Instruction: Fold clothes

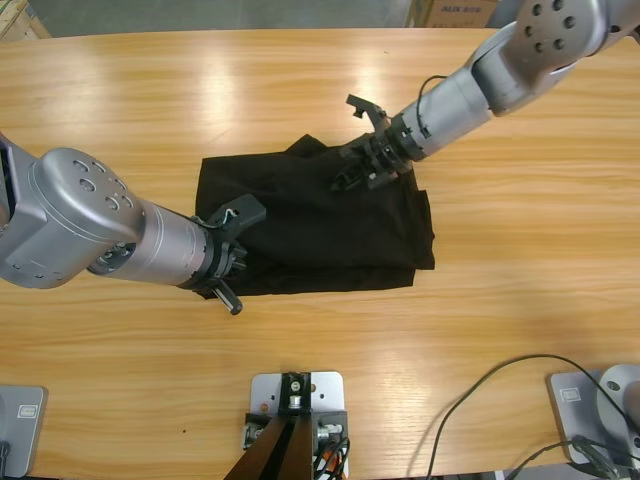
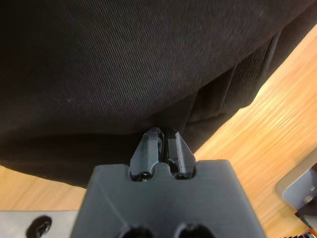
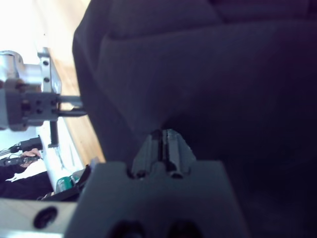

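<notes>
L jaws: closed tight together, tips pinching a small pucker of black fabric; cloth fills about the upper half of the L wrist view.
L gripper: in high view it sits at the shirt's left-front edge, arm entering from the left side of the picture.
R jaws: closed, tips meeting on a raised tuck of dark fabric in R wrist view.
R gripper: in high view it is over the shirt's far-right part, arm coming down from upper right corner.
Which arm is which: L wrist view shows bare wood at lower left and right of the cloth edge, matching the arm at the near-left edge; R wrist view looks across the cloth toward the other arm's silver wrist.
Polo shirt: black, lying on the worktop near its middle, already doubled into a rough rectangle; layered edge along the right and front sides; far edge bunched up near R gripper. Collar, buttons, lettering not visible.
Fabric detail: fine diagonal knit, ribbed hem band seen at right.
Worktop: light wood, long.
Background: a person's dark sleeve low left in R wrist view, small.
Cable: black, on worktop front right, well apart from shirt.
</notes>
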### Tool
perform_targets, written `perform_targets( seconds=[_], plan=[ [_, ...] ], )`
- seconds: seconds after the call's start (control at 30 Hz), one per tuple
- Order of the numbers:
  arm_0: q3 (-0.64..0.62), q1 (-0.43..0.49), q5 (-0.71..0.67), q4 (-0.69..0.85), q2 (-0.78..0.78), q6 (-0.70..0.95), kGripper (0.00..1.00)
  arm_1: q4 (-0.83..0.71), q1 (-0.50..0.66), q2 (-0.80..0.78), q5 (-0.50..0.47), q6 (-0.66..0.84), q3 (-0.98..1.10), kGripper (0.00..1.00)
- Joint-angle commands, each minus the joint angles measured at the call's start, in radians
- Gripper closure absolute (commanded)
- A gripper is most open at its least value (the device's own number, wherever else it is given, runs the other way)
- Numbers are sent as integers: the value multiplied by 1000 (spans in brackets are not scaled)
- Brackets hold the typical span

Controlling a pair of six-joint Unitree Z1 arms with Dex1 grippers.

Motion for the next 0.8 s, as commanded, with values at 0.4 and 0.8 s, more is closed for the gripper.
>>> perform_targets(
  seconds=[0.4,0.8],
  plan=[
    [99,-9,-72,-22,-1,3,1000,-93,-57,96,-276,124,-24,1000],
    [179,-14,-162,-46,-55,23,1000,-117,-184,82,-286,116,-30,1000]
  ],
)
